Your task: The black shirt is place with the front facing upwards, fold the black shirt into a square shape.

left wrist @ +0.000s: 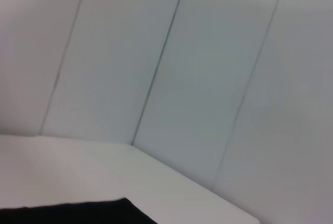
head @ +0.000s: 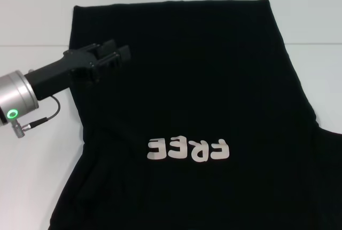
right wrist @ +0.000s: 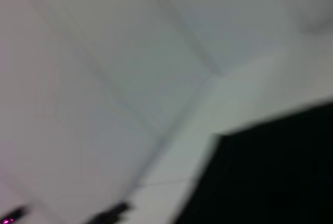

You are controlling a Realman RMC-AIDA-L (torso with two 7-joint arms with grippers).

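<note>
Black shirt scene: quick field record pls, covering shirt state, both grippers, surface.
shirt: black shirt spread on the table, front up, white FREE lettering visible
fold state: no square yet; far edge lies straight
left gripper: left gripper over the shirt's far-left part, fingers open
right gripper: not in view
surface: white table

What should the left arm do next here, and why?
Probably lower the left gripper onto the black shirt's left edge and pinch it: the fingers look open, it is over that edge, and the shirt lies spread, unfolded, on the table.
</note>
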